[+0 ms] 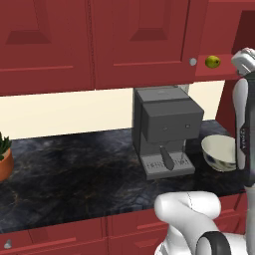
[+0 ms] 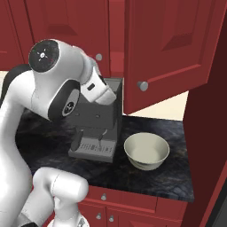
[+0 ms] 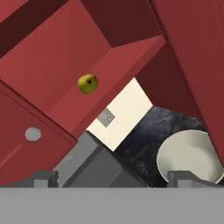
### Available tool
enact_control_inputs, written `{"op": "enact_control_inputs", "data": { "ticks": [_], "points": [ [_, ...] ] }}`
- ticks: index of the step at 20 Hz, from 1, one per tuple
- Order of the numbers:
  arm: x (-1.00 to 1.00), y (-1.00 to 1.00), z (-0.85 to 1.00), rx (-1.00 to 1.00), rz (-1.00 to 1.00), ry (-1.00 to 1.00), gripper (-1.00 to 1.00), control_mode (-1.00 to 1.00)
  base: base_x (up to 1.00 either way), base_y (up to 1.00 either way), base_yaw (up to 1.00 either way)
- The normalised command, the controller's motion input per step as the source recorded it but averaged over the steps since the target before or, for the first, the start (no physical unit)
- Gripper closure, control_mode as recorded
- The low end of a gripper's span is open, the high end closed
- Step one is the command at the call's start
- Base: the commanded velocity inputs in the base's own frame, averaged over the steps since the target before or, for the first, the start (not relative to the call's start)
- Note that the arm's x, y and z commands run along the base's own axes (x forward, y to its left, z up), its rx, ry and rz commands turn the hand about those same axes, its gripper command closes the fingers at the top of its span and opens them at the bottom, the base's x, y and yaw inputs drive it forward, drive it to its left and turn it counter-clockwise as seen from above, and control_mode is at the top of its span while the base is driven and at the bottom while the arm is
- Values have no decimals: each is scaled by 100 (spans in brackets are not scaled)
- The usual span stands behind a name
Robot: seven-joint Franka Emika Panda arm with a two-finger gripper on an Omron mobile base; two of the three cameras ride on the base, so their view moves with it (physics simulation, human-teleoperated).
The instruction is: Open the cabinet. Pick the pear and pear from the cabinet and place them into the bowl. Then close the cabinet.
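Pear (image 3: pixel 88 83): sitting alone on the open cabinet (image 1: pixel 221 68) floor, near the front edge; also showing in the left base view, just right of the shut door's knob (image 1: pixel 192 62). A second pear is not in sight from here.
Cabinet door (image 2: pixel 170 48): right one is standing swung out over the counter (image 2: pixel 177 177); left one is staying shut.
Bowl (image 2: pixel 146 151): resting on the counter beside the coffee machine (image 1: pixel 164 130), below the opened side, holding nothing yet.
Gripper (image 3: pixel 113 177): fingers are standing spread wide, pinching nothing, looking down at the shelf from in front and well apart from the fruit.
Handling, my guess: small, light, round, firm but smooth-skinned; likely rolling if nudged, likely slipping if pinched off-centre.
Hold point, my guess: across the widest part of the belly, fingers coming in level from the front, closing gently.
Risk: pushing it deeper into the cabinet, or knocking it off the lip.
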Motion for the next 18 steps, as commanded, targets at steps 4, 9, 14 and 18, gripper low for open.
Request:
{"op": "enact_control_inputs", "data": {
  "ticks": [4,9,14,18],
  "points": [
    [60,0,0,-9,-18,8,-100,-100,0,0,0],
    [41,-11,0,-10,-20,9,-100,-100,0,0,0],
    [33,-28,0,-7,-16,5,-100,-100,0,0,0],
    [35,-34,0,-6,-14,4,-100,-100,0,0,0]
  ]
}}
